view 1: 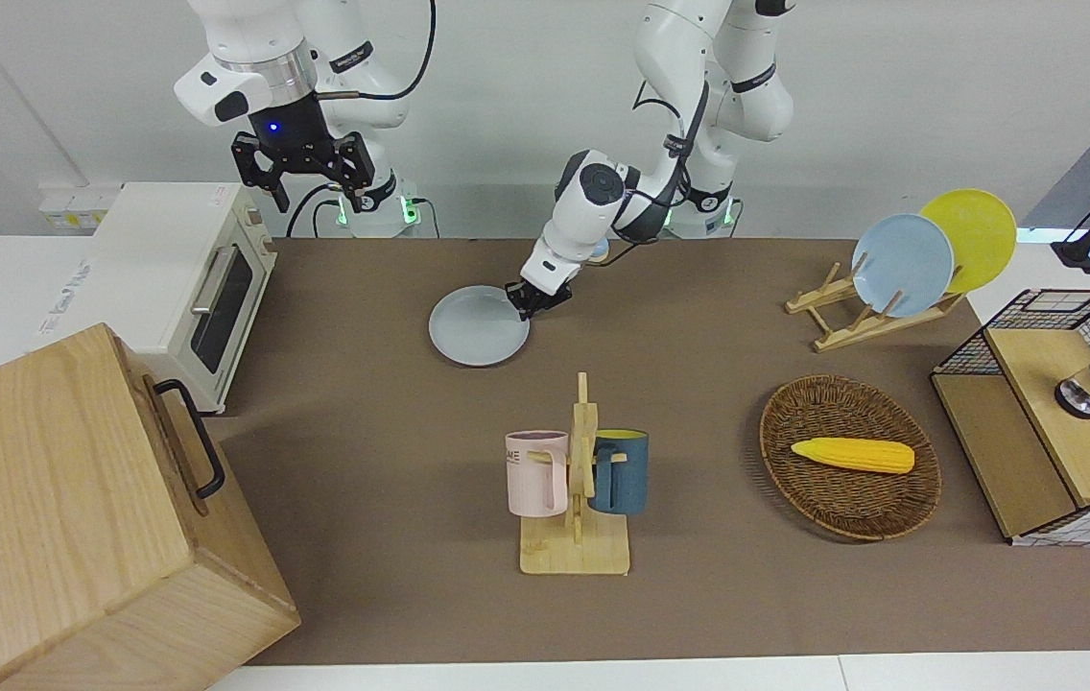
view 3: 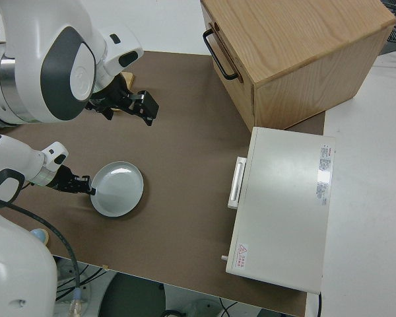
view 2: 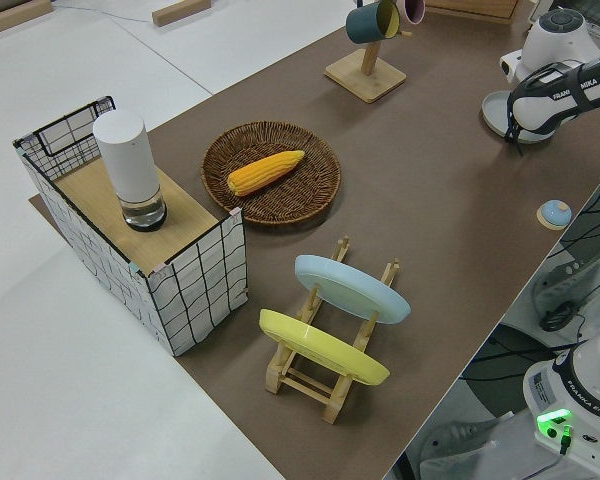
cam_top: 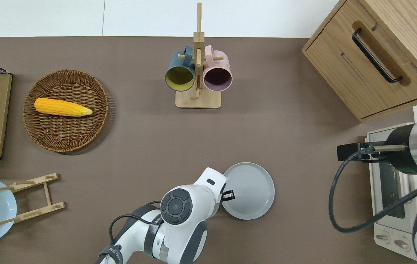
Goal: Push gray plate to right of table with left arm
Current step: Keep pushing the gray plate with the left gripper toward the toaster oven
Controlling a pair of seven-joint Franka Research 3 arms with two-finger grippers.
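Observation:
The gray plate (view 1: 479, 326) lies flat on the brown table (view 1: 699, 317), near the robots' edge and about midway along it. It also shows in the overhead view (cam_top: 249, 190) and the right side view (view 3: 117, 190). My left gripper (view 1: 528, 299) is down at table height, shut and empty. It touches the plate's rim on the side toward the left arm's end, as the overhead view (cam_top: 228, 195) and the right side view (view 3: 86, 188) show. My right gripper (view 1: 300, 178) is parked, open and empty, with a blue light above it.
A mug rack (view 1: 576, 480) stands farther from the robots than the plate. A white toaster oven (view 1: 190, 278) and a wooden cabinet (view 1: 75, 518) fill the right arm's end. A corn basket (view 1: 850, 456), plate rack (view 1: 900, 269) and wire crate (view 1: 1054, 413) are at the left arm's end.

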